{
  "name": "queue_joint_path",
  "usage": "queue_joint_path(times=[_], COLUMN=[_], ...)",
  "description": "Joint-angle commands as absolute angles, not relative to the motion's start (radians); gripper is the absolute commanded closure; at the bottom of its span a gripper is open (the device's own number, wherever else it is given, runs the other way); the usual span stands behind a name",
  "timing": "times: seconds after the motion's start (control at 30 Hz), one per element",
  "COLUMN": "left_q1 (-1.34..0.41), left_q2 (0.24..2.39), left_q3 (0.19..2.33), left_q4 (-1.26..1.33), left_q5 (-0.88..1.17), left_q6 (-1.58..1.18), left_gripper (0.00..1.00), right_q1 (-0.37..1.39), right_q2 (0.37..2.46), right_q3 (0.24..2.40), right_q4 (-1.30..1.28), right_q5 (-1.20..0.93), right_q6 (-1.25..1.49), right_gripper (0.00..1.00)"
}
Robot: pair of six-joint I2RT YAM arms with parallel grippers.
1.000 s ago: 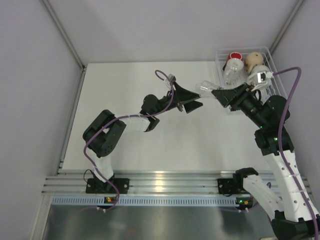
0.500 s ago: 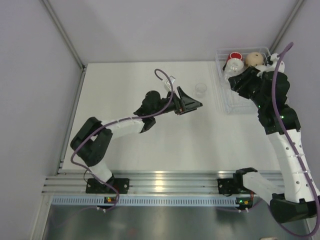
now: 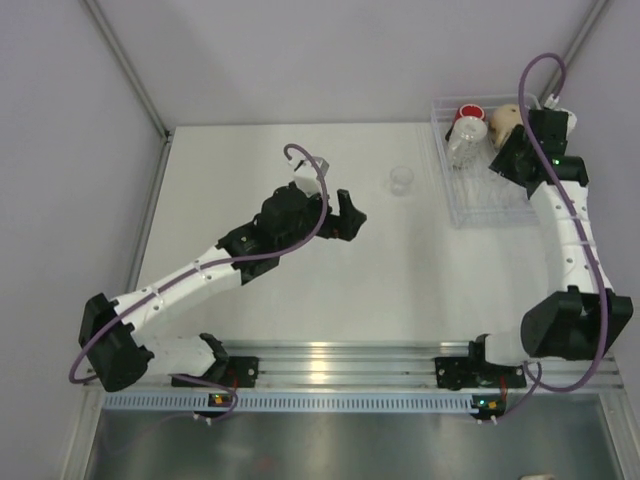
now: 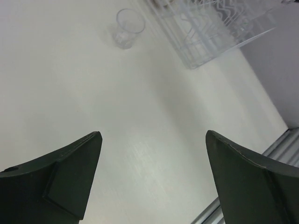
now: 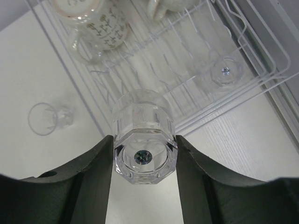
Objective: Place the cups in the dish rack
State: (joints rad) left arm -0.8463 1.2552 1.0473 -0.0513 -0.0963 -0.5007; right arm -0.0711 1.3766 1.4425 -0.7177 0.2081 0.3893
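Cups, the task objects: the held tumbler (image 5: 142,116) sits clamped between the fingers of my right gripper (image 5: 145,142), its thick base nearest the wrist camera, hanging over the dish rack (image 5: 261,65). The free tumbler (image 3: 402,180) stands upright on the table (image 3: 250,160), near the rack's left wall but apart from it. The rack already holds a red cup (image 3: 468,114), a beige mug (image 3: 506,120) and a speckled mug (image 5: 100,23). My left gripper (image 4: 153,135) hangs over bare tabletop with its jaws wide apart and nothing between them, facing the free tumbler.

Handling, as I judge it: clear glass is rigid, fairly light, smooth-walled and slippery, and it breaks if dropped onto wire. I would take hold across the outer wall, low toward the heavier base, with moderate squeeze.

Surface and room: the table is white, matt and flat; plain grey walls (image 3: 350,50) enclose it, and the rack occupies the far right corner.
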Motion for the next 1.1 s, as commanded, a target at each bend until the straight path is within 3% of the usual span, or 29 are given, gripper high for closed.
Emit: queue_joint_path(times=[0.0, 0.27, 0.6, 1.07], left_q1=[-0.847, -0.845, -0.845, -0.845], left_q2=[1.200, 1.170, 1.187, 1.264], left_q3=[1.002, 0.999, 1.003, 1.045], left_q4=[-0.152, -0.176, -0.178, -0.179], left_q5=[-0.213, -0.173, -0.187, -0.155], left_q6=[-0.408, -0.393, -0.406, -0.446], left_gripper=[0.02, 0.02, 0.02, 0.02], right_q1=[-0.121, -0.153, -0.179, -0.184], right_q2=[1.468, 1.692, 1.799, 1.847], right_q3=[1.551, 1.730, 1.663, 1.614], right_q4=[-0.747, -0.847, -0.776, -0.801], right_q5=[0.221, 0.308, 0.227, 0.293], right_q6=[0.350, 0.339, 0.313, 0.282], right_gripper=[1.00, 1.00, 1.00, 1.00])
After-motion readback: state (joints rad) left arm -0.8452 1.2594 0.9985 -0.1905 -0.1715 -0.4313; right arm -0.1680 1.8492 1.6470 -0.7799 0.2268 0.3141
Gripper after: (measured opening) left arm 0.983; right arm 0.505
